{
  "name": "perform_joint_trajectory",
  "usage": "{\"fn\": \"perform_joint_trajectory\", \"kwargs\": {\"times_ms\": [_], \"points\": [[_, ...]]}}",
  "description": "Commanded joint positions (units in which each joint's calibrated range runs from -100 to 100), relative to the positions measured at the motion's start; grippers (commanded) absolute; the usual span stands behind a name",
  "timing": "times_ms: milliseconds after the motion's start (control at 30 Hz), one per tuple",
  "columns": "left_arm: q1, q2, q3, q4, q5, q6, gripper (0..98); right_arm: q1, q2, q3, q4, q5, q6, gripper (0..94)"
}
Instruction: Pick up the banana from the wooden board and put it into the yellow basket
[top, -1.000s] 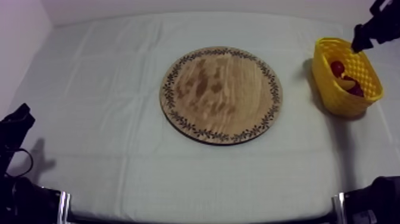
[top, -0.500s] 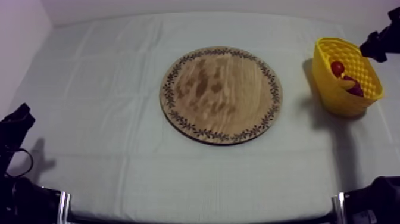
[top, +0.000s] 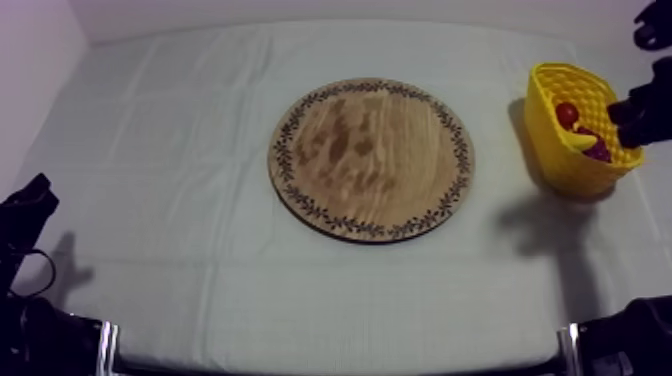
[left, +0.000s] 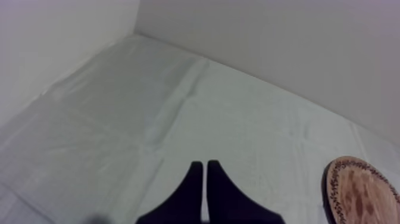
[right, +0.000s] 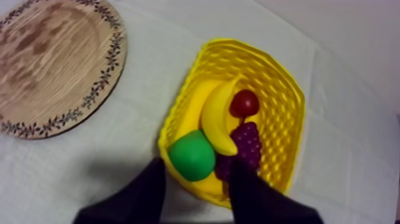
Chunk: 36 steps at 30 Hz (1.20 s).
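Observation:
The yellow banana (right: 215, 119) lies inside the yellow basket (right: 286, 83), between a round green fruit (right: 191, 156), a small red fruit (right: 244, 104) and purple grapes (right: 245, 143). My right gripper (right: 199, 165) hovers over the basket's near rim, open, its fingers apart with nothing held. In the top view the right gripper (top: 630, 108) hangs at the right side of the basket (top: 548, 140), where the banana (top: 580, 142) shows. The round wooden board (top: 370, 160) is bare. My left gripper (left: 204, 164) is shut, resting at the lower left (top: 30, 200).
The board (right: 53, 59) lies a short way left of the basket, and its rim (left: 360, 190) also shows past the left fingers. White walls border the cloth at the back and left. The basket stands close to the table's right edge.
The right arm has moved from the basket's far right corner toward the front, along its right side. The fruit, board and left arm have not moved.

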Motion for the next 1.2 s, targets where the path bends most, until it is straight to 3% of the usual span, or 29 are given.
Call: {"fn": "perform_joint_trajectory", "kwargs": {"times_ms": [0,167,267,500,633,900,1067,1167], "points": [[0.01,0.0,0.03,-0.02,0.0,-0.01,0.1,0.04,-3.57,4.31,-3.08,-0.54,3.24,20.0],[0.01,0.0,0.03,-0.02,0.0,-0.01,0.1,-0.19,-12.3,11.32,-8.61,0.22,11.88,4.6],[0.01,0.0,0.03,-0.02,0.0,-0.01,0.1,-0.65,-17.56,14.7,-9.61,1.49,14.69,2.2],[0.01,0.0,0.03,-0.02,0.0,-0.01,0.1,-0.69,-25.97,19.85,-8.47,1.73,7.34,2.7],[0.01,0.0,0.03,-0.02,0.0,-0.01,0.1,-1.31,-30.7,22.5,-8.56,0.66,5.64,1.1],[0.01,0.0,0.03,-0.02,0.0,0.0,0.1,-1.93,-38.39,27.9,-11.55,-1.79,0.8,0.6],[0.01,0.0,0.03,0.02,0.0,-0.01,0.1,-3.73,-43.41,32.49,-5.38,-4.82,-11.62,0.4],[0.01,0.0,0.03,0.03,0.0,-0.01,0.1,-5.42,-46.05,33.63,-2.71,-5.13,-16.11,0.4]]}}
